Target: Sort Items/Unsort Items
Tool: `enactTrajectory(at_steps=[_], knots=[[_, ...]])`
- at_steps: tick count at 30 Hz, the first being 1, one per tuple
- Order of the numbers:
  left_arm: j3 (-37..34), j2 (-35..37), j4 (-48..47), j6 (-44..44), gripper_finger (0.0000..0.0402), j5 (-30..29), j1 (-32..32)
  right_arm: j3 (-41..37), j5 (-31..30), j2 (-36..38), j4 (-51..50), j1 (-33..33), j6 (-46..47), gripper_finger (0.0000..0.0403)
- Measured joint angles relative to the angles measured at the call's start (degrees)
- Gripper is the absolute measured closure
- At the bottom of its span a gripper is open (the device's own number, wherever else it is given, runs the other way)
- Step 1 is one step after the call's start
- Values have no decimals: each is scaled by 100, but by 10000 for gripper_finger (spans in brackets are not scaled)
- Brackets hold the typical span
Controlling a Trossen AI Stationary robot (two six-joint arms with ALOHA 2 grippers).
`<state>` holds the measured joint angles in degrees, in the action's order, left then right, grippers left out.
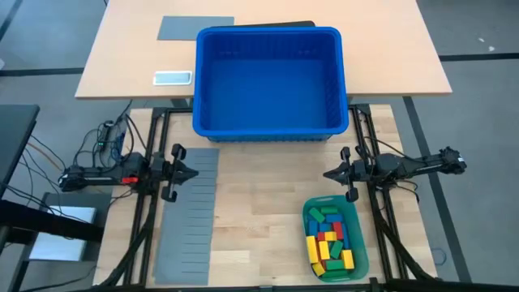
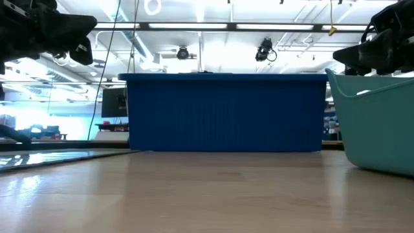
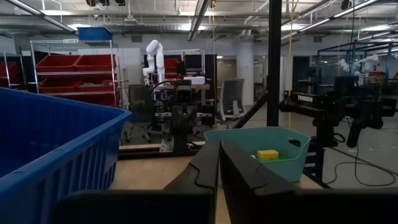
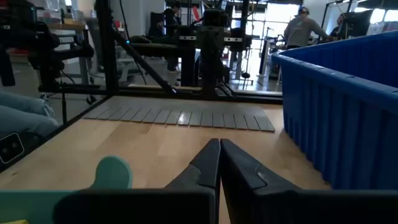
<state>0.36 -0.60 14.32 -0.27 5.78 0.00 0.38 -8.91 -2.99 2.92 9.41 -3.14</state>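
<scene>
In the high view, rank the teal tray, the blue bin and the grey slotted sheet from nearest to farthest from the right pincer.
1. Teal tray, just below the right pincer, holding the blocks.
2. Blue bin, above it, at the table's far edge.
3. Grey slotted sheet, across the table, under the left arm.

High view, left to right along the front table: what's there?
Left end effector → flat grey slotted divider sheet → right end effector → teal-green oblong plastic tray holding red, yellow, green and blue toy blocks.
</scene>
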Motion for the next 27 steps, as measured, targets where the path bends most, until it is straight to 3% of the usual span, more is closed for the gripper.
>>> enactTrajectory(at_steps=[22,24,27], knots=[[2,-2,140,-7,379,-1,-1,0,0,-1,2,0,0,389],[2,-2,523,-309,379,-54,-1,2,2,0,0,0,-2,389],[0,2,1062,-1488,379,-225,1,2,1,-1,0,0,0,389]])
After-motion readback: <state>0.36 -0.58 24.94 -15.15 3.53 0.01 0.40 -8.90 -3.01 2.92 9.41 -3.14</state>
